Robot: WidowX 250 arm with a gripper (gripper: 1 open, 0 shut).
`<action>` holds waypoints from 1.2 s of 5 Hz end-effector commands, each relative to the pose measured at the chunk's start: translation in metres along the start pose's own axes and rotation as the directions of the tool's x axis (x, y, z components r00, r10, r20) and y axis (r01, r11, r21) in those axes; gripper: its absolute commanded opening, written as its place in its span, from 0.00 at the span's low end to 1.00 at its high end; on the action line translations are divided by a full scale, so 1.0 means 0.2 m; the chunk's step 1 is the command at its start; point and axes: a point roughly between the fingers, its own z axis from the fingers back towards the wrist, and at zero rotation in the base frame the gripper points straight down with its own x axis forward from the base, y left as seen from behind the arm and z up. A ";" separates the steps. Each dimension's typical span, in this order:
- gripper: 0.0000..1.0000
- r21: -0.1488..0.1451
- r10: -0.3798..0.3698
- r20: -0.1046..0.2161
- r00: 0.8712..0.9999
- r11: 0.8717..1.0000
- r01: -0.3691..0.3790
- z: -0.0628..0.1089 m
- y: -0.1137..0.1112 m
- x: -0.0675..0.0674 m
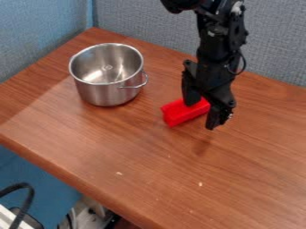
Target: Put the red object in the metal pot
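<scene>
My fingers (pixel 220 114) stand spread wide, pointing straight down, pinching nothing. My gripper (pixel 205 106) is low over the table (pixel 107 134), at the right end of the red object (pixel 183 111); one finger shows in front of the block, the other just off its right end. Whether either finger touches the block I cannot tell. The red object lies flat on the wooden surface, its long axis running up and to the right, its left end clear of my fingers. The metal pot (pixel 107 74) stands upright well to the left, empty, its small handle facing the block. Pot and block are apart.
</scene>
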 end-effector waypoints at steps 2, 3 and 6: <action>1.00 0.030 -0.009 0.033 0.999 1.000 0.008 0.01 0.07 0.02; 1.00 0.028 -0.008 0.034 0.999 1.000 0.007 -0.01 0.08 0.02; 1.00 0.027 -0.005 0.032 0.999 1.000 0.004 -0.05 0.09 0.02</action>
